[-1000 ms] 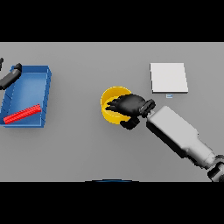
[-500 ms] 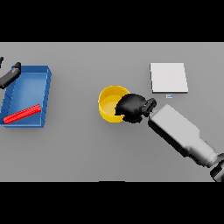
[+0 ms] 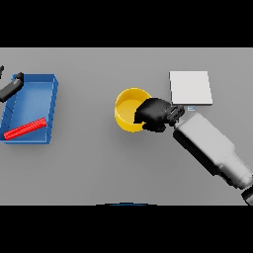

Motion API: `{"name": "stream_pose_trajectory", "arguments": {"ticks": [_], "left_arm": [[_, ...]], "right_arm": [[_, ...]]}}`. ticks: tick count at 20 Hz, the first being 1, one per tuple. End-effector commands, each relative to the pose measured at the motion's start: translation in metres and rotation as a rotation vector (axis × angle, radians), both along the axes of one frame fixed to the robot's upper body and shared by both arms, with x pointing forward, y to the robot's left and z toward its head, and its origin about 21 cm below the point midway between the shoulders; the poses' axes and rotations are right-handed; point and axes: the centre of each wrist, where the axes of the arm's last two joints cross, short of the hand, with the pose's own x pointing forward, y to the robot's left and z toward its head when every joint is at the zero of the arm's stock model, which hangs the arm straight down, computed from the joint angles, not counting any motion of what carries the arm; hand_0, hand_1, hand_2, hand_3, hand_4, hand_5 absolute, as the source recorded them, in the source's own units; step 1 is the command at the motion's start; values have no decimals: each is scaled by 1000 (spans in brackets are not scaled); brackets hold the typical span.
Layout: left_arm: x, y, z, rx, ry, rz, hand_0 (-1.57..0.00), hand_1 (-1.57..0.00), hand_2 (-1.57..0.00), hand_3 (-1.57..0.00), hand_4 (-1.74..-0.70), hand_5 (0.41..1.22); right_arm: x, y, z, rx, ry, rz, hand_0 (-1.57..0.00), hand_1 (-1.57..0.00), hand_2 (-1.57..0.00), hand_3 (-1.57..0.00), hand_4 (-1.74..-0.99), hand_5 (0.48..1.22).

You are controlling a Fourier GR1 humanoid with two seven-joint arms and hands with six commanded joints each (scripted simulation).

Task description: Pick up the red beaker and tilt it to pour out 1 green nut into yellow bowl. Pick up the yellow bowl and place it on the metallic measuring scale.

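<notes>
The yellow bowl [image 3: 127,107] is near the middle of the grey table, and I cannot tell whether it rests on it or is lifted. My right hand [image 3: 154,113] has its fingers curled round the bowl's right rim and covers that side. The metallic measuring scale [image 3: 190,87], a pale square plate, lies flat to the right of the bowl and behind the hand. A red beaker [image 3: 24,129] lies on its side inside the blue tray [image 3: 49,109] at the left. My left hand [image 3: 11,87] shows at the far left edge, over the tray's back corner. No green nut is visible.
The blue tray has raised walls and takes up the left side of the table. My right forearm [image 3: 212,150] crosses the lower right area at a slant.
The right hand closed on the bowl's right rim, and the bowl shifted slightly to the right, toward the scale, with the hand. The left hand and the tray have not moved.
</notes>
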Motion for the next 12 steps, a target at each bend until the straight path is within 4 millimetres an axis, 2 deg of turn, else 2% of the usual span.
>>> {"name": "stream_pose_trajectory", "arguments": {"ticks": [1,5,9,12], "left_arm": [[1,0,0,0,5,6,1,1,1,1,-724,693],[2,-2,2,12,4,3,1,1,1,1,-717,686],[4,-3,4,15,3,6,1,1,1,1,-718,686],[2,-5,4,10,-1,3,1,1,1,1,-723,698]], "right_arm": [[-1,-3,6,3,3,-15,-1556,-1555,-1389,-1284,-1735,1217],[-2,-16,33,23,-58,-50,-1565,-1565,-1426,-1194,-1739,1219],[-3,-38,40,23,-96,-100,-1559,-1568,-1512,-1163,-1740,1220],[1,-52,46,20,-139,-139,-1565,-1570,-1513,-1155,-1741,1220]]}}
